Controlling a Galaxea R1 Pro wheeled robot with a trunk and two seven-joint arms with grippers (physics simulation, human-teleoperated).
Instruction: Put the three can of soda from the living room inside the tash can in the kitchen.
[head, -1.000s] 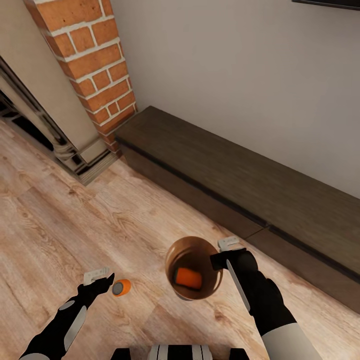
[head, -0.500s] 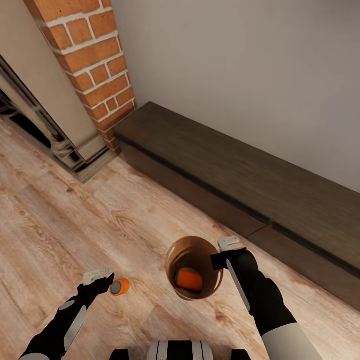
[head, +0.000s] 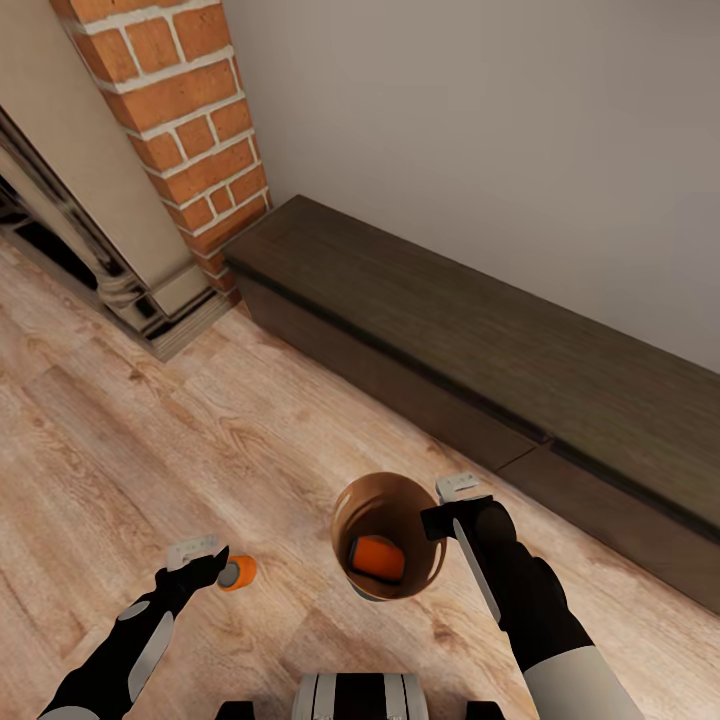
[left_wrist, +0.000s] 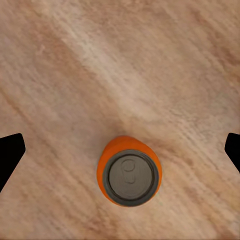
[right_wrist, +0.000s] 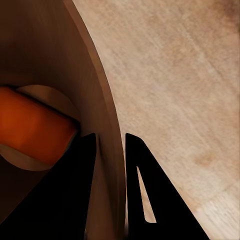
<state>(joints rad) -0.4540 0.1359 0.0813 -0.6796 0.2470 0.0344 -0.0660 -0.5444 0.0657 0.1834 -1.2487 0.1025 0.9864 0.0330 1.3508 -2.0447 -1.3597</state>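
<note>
One orange can of soda (head: 238, 573) stands upright on the light wood floor, its grey top (left_wrist: 130, 175) facing the left wrist camera. My left gripper (head: 212, 562) hovers beside and above it, open, its black fingers (left_wrist: 10, 155) spread wide on either side. My right gripper (head: 445, 515) is shut on the rim of the tash can (head: 350, 510), pinching the copper-brown wall (right_wrist: 107, 125) between both fingers. A second can of soda (head: 376, 558) lies on its side in the bottom of the bin (right_wrist: 30, 130).
A long low dark-wood cabinet (head: 480, 350) runs along the grey wall ahead. The red-brick fireplace column (head: 185, 120) and its metal surround (head: 120, 290) stand at the left. Open wood floor (head: 150, 440) lies between them and my arms.
The whole picture has slid slightly, with the cabinet and bricks shifting up and left, so the camera moved. Both arms and the bin keep their places, but the floor can has shifted slightly left, closer to the left gripper.
</note>
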